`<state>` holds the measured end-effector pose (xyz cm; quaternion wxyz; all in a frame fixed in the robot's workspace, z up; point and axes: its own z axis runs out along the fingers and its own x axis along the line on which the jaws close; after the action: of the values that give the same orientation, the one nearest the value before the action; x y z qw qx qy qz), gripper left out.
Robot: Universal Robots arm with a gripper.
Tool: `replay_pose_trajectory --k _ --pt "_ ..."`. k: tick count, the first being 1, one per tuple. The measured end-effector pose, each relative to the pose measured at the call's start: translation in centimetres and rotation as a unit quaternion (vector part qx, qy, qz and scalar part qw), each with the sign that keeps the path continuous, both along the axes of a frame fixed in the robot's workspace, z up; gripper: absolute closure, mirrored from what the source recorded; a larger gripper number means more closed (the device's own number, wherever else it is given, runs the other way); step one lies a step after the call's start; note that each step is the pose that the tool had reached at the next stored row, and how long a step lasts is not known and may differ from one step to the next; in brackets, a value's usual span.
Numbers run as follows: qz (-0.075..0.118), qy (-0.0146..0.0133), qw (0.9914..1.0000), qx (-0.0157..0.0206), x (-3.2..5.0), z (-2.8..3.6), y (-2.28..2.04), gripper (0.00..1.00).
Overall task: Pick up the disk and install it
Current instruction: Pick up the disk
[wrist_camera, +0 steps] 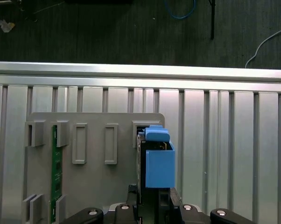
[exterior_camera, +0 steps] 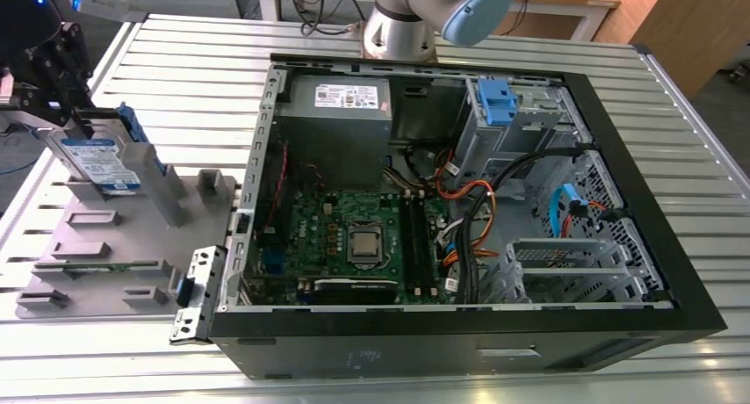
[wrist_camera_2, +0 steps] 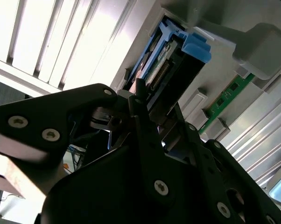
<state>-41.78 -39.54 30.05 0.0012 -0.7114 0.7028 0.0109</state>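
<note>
The disk [exterior_camera: 104, 162] stands on edge in a slot of the grey holder plate [exterior_camera: 105, 246] at the exterior view's left. It is silver, with a white-and-blue label and a blue bracket. My black gripper [exterior_camera: 73, 123] is over its top edge, with one finger on each side, and looks shut on it. In the first wrist view the disk [wrist_camera: 159, 168] with its blue bracket runs down between the fingers of the gripper [wrist_camera: 150, 198]. In the second wrist view the disk [wrist_camera_2: 161, 70] shows past the gripper [wrist_camera_2: 157, 109], connector end visible.
The open computer case [exterior_camera: 469, 334] lies at the exterior view's right, with a power supply [exterior_camera: 340, 97], a motherboard [exterior_camera: 351, 237] and a metal cage with a blue clip [exterior_camera: 498, 101]. A green memory stick [exterior_camera: 100, 265] lies on the holder plate. The arm's base [exterior_camera: 405, 26] stands behind the case.
</note>
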Motion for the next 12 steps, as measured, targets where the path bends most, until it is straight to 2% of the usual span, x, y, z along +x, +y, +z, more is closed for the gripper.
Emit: replay_pose_trajectory --k 4,10,12 --pt "0.000 -0.0001 1.00000 0.0001 0.01 0.14 0.00 0.65" --pt "0.000 0.0000 1.00000 0.0000 0.00 1.37 0.00 0.65" --pt "0.000 -0.0001 1.00000 0.0000 0.00 1.56 0.00 0.65"
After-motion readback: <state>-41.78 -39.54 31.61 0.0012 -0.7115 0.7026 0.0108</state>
